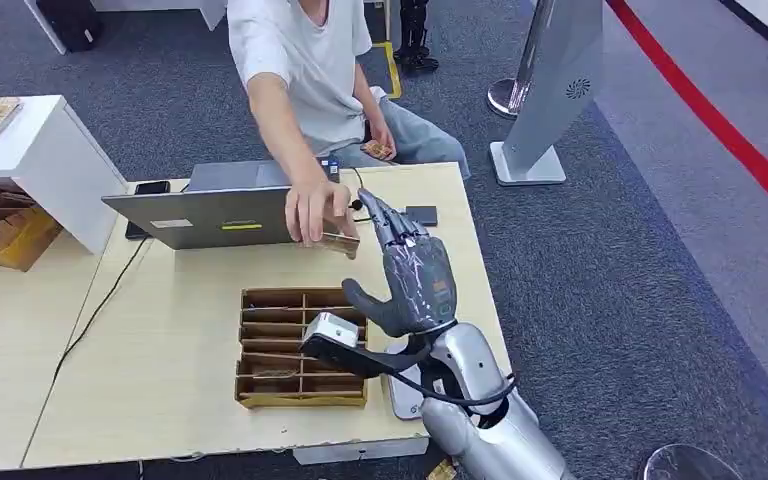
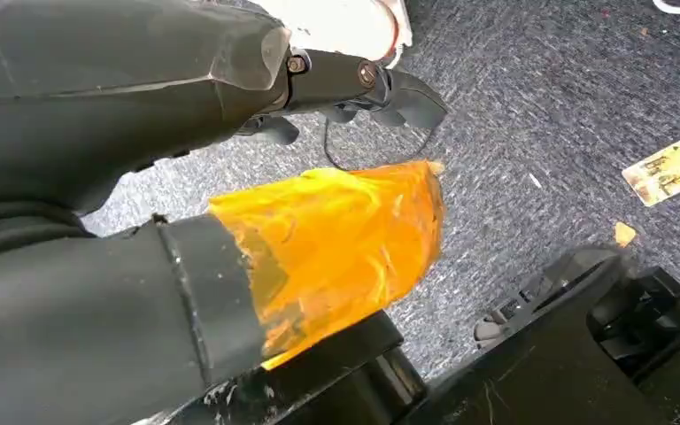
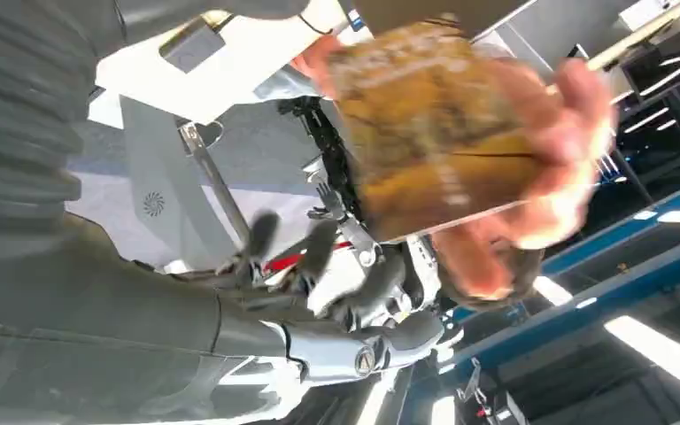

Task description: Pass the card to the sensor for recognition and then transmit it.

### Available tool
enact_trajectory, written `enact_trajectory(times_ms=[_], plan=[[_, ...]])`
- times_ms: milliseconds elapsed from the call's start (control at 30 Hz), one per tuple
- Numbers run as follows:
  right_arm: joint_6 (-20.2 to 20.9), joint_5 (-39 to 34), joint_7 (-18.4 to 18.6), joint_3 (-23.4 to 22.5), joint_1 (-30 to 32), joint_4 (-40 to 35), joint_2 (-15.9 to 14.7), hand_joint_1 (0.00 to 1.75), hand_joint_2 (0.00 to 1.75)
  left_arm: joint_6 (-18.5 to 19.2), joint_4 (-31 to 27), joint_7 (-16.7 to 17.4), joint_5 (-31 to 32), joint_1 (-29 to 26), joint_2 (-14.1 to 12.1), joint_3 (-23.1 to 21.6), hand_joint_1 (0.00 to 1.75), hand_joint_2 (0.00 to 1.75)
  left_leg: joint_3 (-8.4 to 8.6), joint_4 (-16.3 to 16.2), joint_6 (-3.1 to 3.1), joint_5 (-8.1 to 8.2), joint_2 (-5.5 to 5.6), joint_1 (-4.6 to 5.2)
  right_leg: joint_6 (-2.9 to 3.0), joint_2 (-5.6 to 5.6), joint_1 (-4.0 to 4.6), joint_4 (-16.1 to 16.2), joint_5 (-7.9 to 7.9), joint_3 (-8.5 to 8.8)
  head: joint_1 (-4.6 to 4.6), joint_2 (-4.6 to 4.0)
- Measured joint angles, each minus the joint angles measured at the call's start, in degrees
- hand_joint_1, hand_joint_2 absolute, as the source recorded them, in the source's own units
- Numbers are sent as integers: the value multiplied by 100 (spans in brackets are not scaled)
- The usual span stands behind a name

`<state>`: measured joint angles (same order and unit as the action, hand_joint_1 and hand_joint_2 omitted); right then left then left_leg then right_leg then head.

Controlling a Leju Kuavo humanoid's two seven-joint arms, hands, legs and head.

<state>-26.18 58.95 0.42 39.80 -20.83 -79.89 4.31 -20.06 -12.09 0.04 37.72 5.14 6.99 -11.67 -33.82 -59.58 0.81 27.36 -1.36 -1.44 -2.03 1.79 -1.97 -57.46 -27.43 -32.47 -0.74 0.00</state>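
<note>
A brown patterned card (image 1: 341, 244) is pinched in a person's hand (image 1: 313, 208) above the table, just in front of the laptop. My right hand (image 1: 412, 272) is raised beside it, fingers stretched toward the card and thumb spread, gripping nothing. In the right wrist view the card (image 3: 434, 133) is blurred, held by the person's fingers (image 3: 575, 150), with my fingers (image 3: 319, 257) apart below it. A small black pad (image 1: 421, 214), possibly the sensor, lies on the table behind my fingertips. My left hand (image 2: 336, 150) hangs over grey carpet, its orange-taped thumb apart from its dark fingers, holding nothing.
A grey laptop (image 1: 210, 210) stands at the table's back. A cardboard divider box (image 1: 300, 350) with several compartments sits under my right wrist. The person sits behind the wooden table (image 1: 160, 340). A loose card (image 2: 670, 168) lies on the carpet. A white side table (image 1: 40, 150) is left.
</note>
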Motion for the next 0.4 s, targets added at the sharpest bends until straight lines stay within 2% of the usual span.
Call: enact_trajectory(times_ms=[400], plan=[[-50, 0, 2, 0, 28, -37, 0, 0, 175, -11, 0, 2, 11, 0, 0, 0, 0, 0, 0, 0, 0, 0, 0, 0, 0, 0, 0, 0, 0, 0, 0, 0]])
